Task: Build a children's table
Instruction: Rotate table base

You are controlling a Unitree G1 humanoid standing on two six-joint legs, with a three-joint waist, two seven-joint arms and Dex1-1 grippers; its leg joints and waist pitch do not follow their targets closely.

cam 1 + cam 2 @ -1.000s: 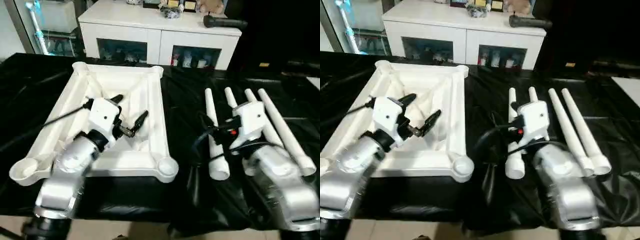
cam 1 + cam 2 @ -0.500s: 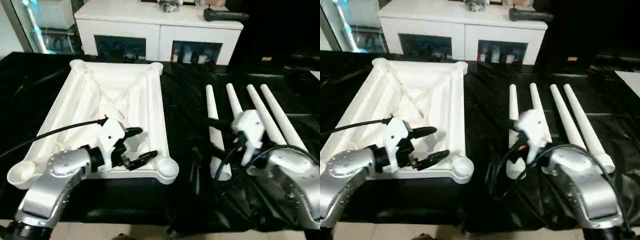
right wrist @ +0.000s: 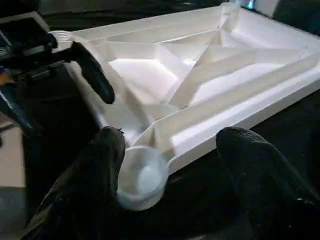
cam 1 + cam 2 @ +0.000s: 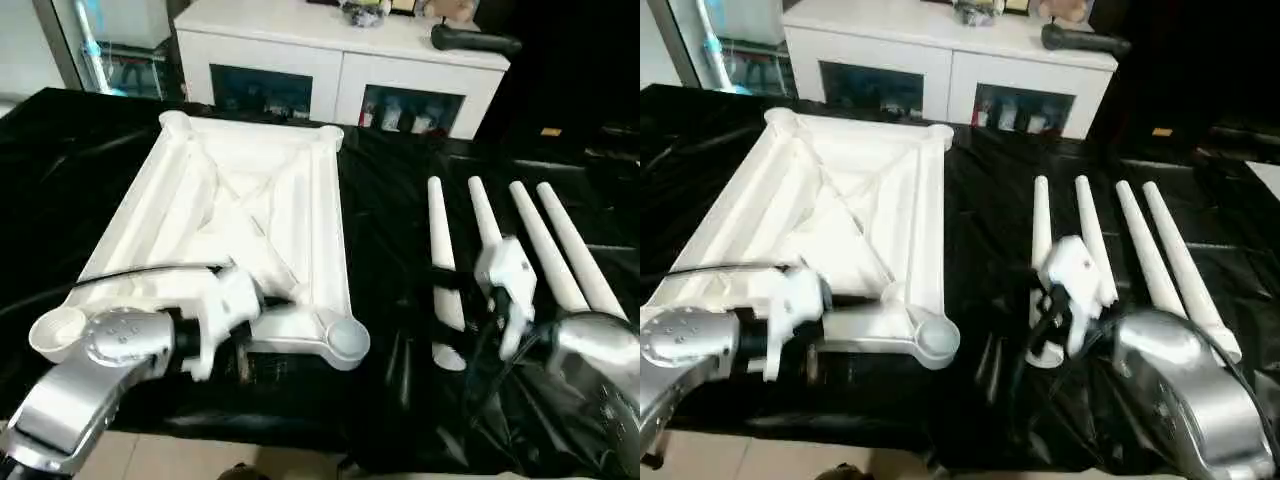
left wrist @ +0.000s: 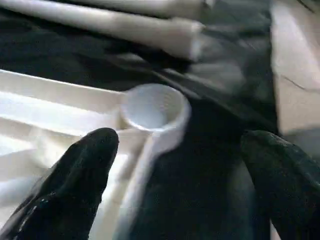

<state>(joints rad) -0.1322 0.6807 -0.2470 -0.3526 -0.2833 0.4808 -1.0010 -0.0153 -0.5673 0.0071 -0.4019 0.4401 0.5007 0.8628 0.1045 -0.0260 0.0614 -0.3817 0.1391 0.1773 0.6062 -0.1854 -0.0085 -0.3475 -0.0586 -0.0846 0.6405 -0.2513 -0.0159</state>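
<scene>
Left jaws: spread wide with nothing between them. My two black fingers (image 5: 75, 175) stand on either side of the near right corner socket (image 4: 345, 338), not touching it.
Right jaws: open fairly wide and holding nothing. Both fingers (image 3: 85, 185) point across at that same socket from the legs' side.
Left arm: the silver forearm (image 4: 95, 375) lies along the near edge of the white ribbed panel (image 4: 240, 200), with the wrist just short of the corner.
Right arm: the white wrist housing (image 4: 505, 275) sits over the near half of the second leg.
White ribbed panel: lies ribs-up on the black-covered tabletop (image 4: 385, 230), left of centre, with a round socket at each corner.
Legs: the four tapered white tubes (image 4: 440, 260) lie side by side to the panel's right, apart from it, thin ends pointing away from me.
Behind: a white cabinet (image 4: 340, 60) with glass doors stands beyond the tabletop.
</scene>
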